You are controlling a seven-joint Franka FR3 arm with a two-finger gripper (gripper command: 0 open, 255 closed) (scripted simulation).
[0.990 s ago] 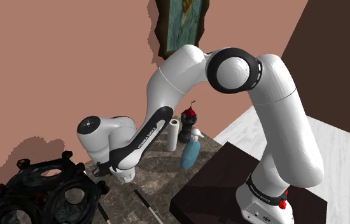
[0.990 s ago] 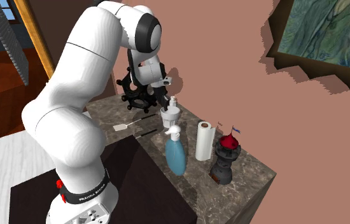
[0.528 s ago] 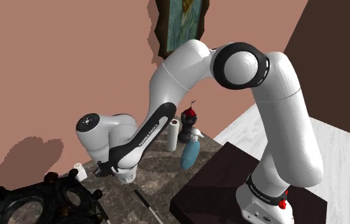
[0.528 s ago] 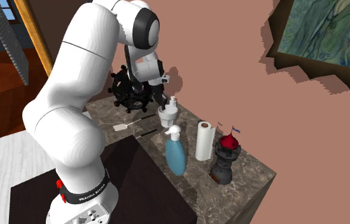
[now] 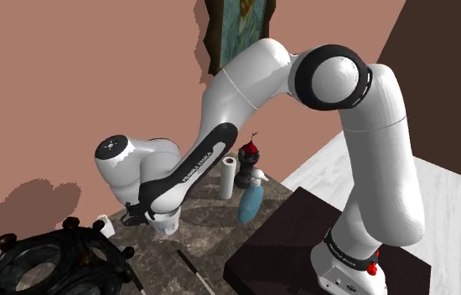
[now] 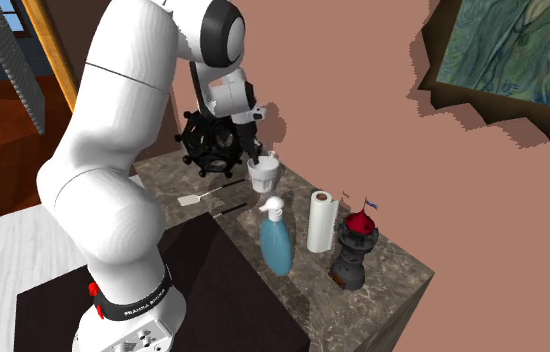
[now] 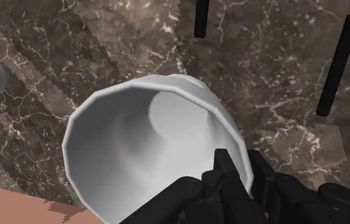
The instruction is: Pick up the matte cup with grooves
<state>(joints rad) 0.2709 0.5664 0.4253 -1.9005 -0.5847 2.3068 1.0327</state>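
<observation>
Over the marble counter (image 6: pixel 395 268), near its wall-side edge, the white cup (image 6: pixel 263 174) is held, seemingly just off the surface. It is judged light, rigid and smooth, so liable to tilt. The gripper (image 7: pixel 244 170) is clamped across the rim wall, one finger inside.

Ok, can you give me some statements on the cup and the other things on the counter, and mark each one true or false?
1. The gripper clasps the white cup by its rim. True.
2. The white cup holds liquid. False: it is empty inside.
3. The spray bottle is red. False: it is blue.
4. The paper roll stands upright on the counter. True.
</observation>
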